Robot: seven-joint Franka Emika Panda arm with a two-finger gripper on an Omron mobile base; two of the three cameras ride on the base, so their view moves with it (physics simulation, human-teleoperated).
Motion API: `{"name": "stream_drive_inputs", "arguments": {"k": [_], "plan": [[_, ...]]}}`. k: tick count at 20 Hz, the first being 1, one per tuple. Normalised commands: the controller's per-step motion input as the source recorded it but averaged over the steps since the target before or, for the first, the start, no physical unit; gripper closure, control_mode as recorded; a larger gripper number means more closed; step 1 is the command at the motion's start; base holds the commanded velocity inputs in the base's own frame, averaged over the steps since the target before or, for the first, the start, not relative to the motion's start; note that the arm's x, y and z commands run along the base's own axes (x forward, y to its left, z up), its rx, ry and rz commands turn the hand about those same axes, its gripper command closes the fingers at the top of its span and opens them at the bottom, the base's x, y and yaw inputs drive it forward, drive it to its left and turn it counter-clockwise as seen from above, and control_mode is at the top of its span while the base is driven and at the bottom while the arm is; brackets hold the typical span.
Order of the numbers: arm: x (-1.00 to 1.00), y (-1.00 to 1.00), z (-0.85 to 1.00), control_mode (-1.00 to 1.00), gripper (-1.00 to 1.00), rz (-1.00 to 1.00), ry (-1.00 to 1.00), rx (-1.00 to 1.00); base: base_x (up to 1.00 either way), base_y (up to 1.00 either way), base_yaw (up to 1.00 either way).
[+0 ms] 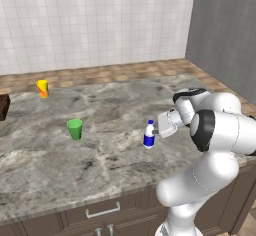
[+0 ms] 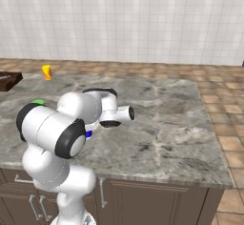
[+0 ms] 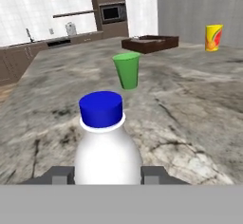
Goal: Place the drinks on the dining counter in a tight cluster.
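Observation:
A small white bottle [image 1: 149,135] with a blue cap and label stands upright near the front right of the dining counter [image 1: 100,170], a broad grey-brown marbled top. My gripper [image 1: 156,131] reaches in from the right at bottle height. In the hand view the bottle [image 3: 107,147] fills the space between the two dark fingertips [image 3: 60,174], and the gripper [image 3: 108,176] is shut on its body. The right base view shows a sliver of the bottle's blue label [image 2: 88,134] behind my arm.
A green cup [image 1: 75,129] stands left of the bottle, straight ahead of the hand [image 3: 126,70]. A yellow-orange cup [image 1: 43,88] sits at the far left, beside a dark brown tray [image 3: 150,42]. Brown drawers [image 1: 102,210] run under the counter's front edge.

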Motion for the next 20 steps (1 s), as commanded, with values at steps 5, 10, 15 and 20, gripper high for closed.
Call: {"name": "stream_drive_inputs", "arguments": {"k": [5,10,15,20], "plan": [[0.00,0.00,0.00,-1.00,1.00,0.00,0.00,0.00,0.00,0.00,0.00],[0.00,0.00,0.00,-1.00,-1.00,0.00,0.00,0.00,0.00,0.00,0.00],[0.00,0.00,0.00,-1.00,-1.00,0.00,0.00,0.00,0.00,0.00,0.00],[0.00,0.00,0.00,-1.00,-1.00,0.00,0.00,0.00,0.00,0.00,0.00]]}}
